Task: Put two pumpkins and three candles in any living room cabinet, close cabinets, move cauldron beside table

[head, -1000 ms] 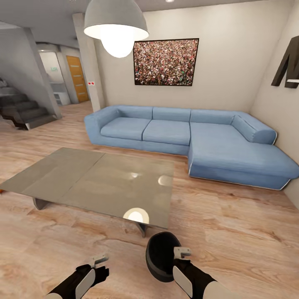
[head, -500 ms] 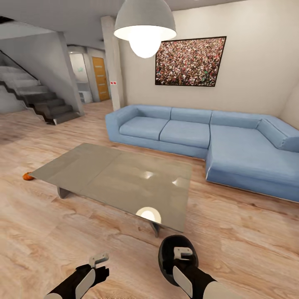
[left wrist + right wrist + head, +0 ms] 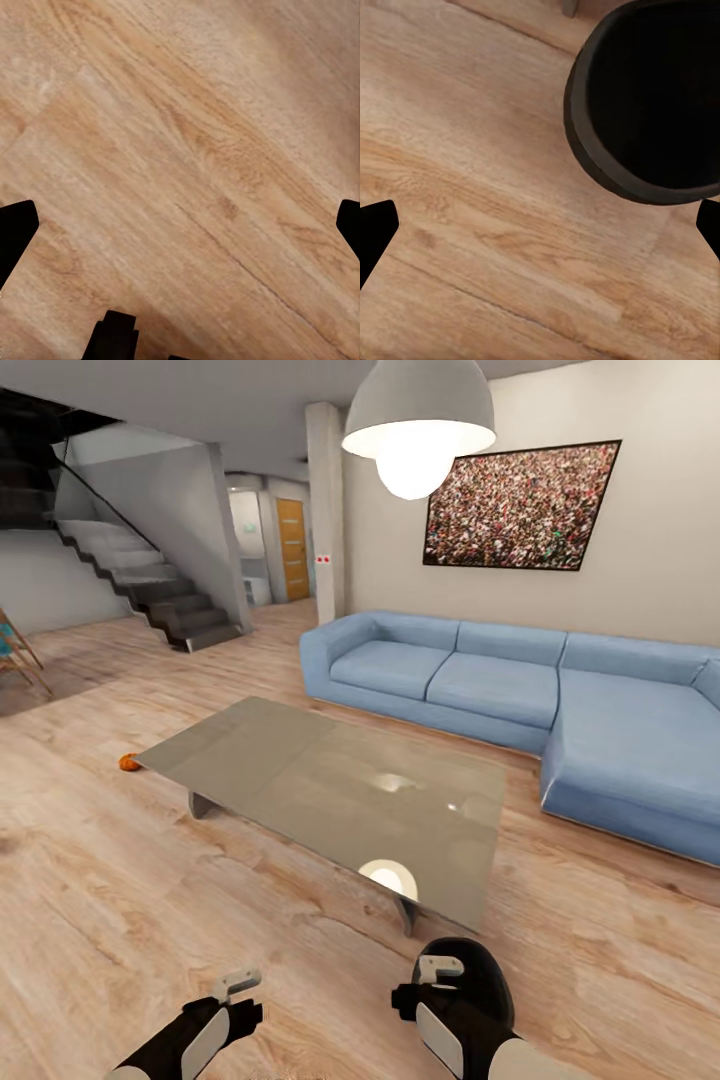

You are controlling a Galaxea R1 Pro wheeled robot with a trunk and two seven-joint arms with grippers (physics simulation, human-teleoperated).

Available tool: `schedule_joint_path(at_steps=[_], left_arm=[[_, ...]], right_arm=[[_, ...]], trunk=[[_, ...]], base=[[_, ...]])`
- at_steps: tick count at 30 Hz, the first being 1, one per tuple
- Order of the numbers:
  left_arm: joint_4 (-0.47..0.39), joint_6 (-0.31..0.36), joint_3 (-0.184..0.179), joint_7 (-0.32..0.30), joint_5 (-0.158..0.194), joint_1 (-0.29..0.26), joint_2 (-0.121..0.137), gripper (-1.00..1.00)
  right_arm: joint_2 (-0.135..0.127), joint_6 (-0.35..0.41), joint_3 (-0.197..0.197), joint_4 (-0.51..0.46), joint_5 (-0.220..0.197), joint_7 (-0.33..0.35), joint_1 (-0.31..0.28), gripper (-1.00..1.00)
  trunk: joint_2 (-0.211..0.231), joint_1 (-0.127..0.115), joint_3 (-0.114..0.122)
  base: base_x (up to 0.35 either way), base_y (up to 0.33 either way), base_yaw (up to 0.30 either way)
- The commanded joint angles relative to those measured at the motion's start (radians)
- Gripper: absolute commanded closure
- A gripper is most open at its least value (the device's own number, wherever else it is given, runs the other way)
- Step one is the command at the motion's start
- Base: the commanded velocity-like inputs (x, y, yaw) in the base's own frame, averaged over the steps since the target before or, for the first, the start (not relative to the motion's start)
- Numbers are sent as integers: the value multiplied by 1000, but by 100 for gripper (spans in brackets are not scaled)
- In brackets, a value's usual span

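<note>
Cauldron (image 3: 470, 1000) on the wood floor (image 3: 120, 920), just beside the near corner of the low glass-topped table (image 3: 330, 790). Judged next to the table as it sits, so that part of the task looks satisfied or close to it.

Right gripper (image 3: 438, 972) over the cauldron's near rim. In the right wrist view both fingertips at the picture's edges, spread wide, cauldron (image 3: 660, 97) ahead of them and not between them; nothing held.

Left gripper (image 3: 240, 982) low over bare floor, jaws spread wide in the left wrist view, empty.

One pumpkin (image 3: 128, 762) on the floor at the table's near-left corner (partly tucked under the edge), not yet stowed.

Second pumpkin, three candles and cabinet not located from here. Stowing and cabinet closing judged mostly outstanding; progress on them cannot be confirmed.

Sofa (image 3: 520, 700) behind the table.
</note>
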Motion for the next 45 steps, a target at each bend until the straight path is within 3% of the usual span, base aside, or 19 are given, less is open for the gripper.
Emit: schedule_joint_path(at_steps=[1,13,45], left_arm=[[-3,3,-9,8,10,0,1,-100],[-3,-18,-9,9,9,0,0,-100],[-1,-18,-9,9,10,0,2,-100]], right_arm=[[0,5,9,-2,-6,-7,-1,-100],[1,3,9,-1,-6,-7,-1,-100],[4,-17,9,5,-7,-7,-1,-100]], trunk=[[-1,0,-1],[-1,0,-1],[-1,0,-1]], base=[[0,0,286],[128,0,286],[4,0,286]])
